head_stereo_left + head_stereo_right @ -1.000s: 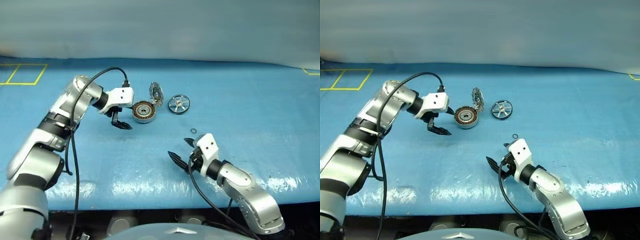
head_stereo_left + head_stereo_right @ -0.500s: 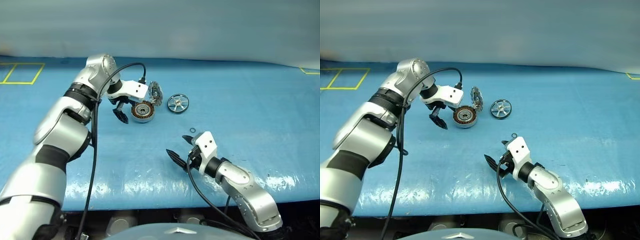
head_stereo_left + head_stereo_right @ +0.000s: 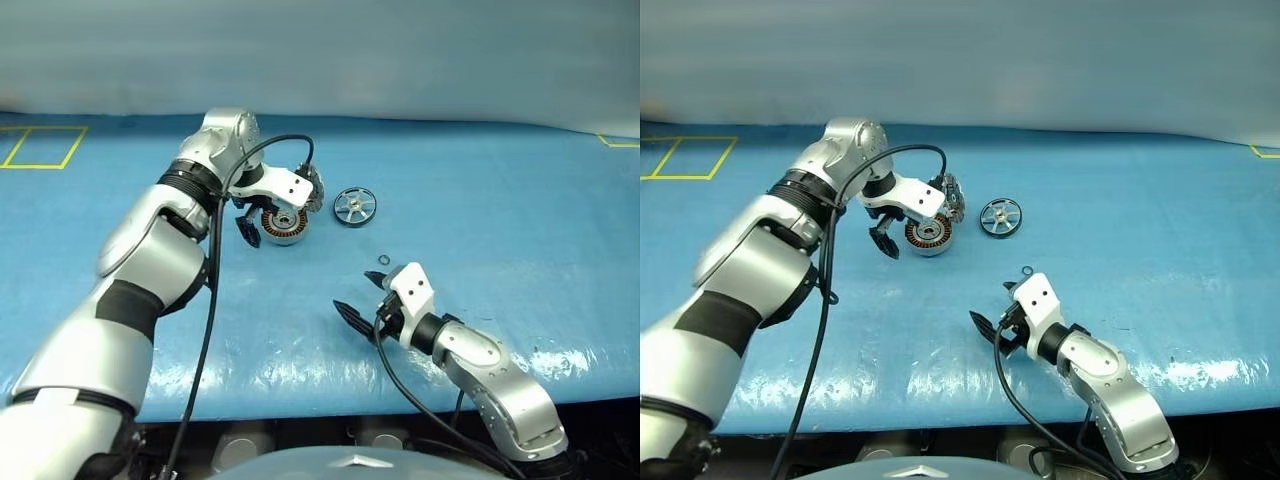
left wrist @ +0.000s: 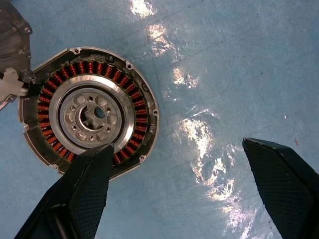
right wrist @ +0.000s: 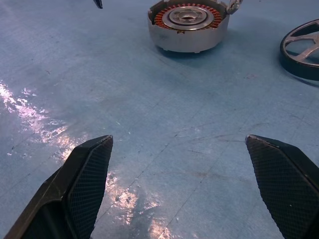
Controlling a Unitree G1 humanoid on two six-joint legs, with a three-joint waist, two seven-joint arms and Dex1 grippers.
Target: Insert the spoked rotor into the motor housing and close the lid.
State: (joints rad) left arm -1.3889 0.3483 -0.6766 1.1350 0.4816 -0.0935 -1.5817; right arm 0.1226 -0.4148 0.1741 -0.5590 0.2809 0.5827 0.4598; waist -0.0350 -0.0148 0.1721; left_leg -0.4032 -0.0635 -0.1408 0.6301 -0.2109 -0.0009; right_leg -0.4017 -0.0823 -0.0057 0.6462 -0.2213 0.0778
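The motor housing (image 3: 283, 224) sits on the blue table, its copper winding ring and silver centre showing. Its hinged lid (image 3: 319, 188) stands raised at the far-right rim, partly behind my left wrist. The spoked rotor (image 3: 355, 206) lies flat on the table just right of the housing. My left gripper (image 4: 184, 184) points down over the housing's left side and is open. One finger (image 4: 87, 184) hangs over the rim, the other over bare table. My right gripper (image 3: 365, 300) is open and empty, low over the table nearer me, aimed toward the housing (image 5: 188, 25).
A small dark ring (image 3: 383, 261) lies on the table between the rotor and my right gripper. Yellow tape lines (image 3: 40, 147) mark the far left of the blue table (image 3: 500, 220). A pale wall rises behind the table.
My left arm has swung right, and its gripper has turned downward from beside the housing to over its left rim. The right arm, rotor, housing and lid have not moved.
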